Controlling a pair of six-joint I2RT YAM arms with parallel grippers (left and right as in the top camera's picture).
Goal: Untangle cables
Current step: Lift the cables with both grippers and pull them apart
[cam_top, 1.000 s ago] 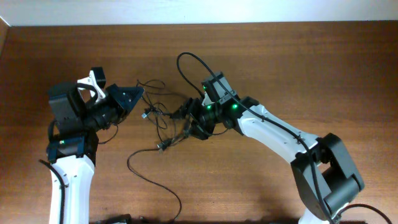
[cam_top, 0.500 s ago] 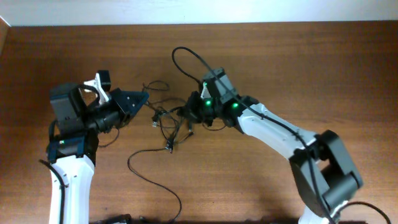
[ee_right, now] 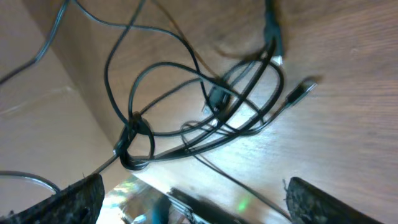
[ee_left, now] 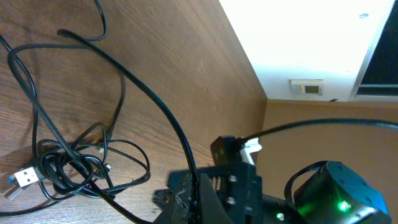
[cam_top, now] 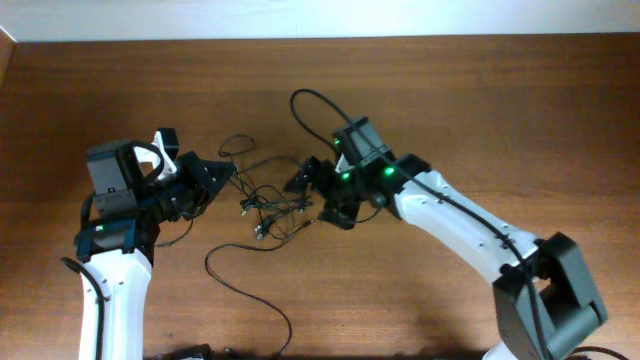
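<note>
Tangled cables (cam_top: 268, 205) hanging from left claw (USB plug (ee_left: 25, 177) visible), right claw (cam_top: 317, 196) spread

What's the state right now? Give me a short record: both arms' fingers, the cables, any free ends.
left fingers: shut on one strand of the cables
right fingers: open, nothing between them, facing the tangle
cables: knotted, hanging from the left fingers between the two arms
knot: tight, at one side of the tangle
plug: free, at the tangle's edge
loose strand: trails from the tangle toward the near table edge
</note>
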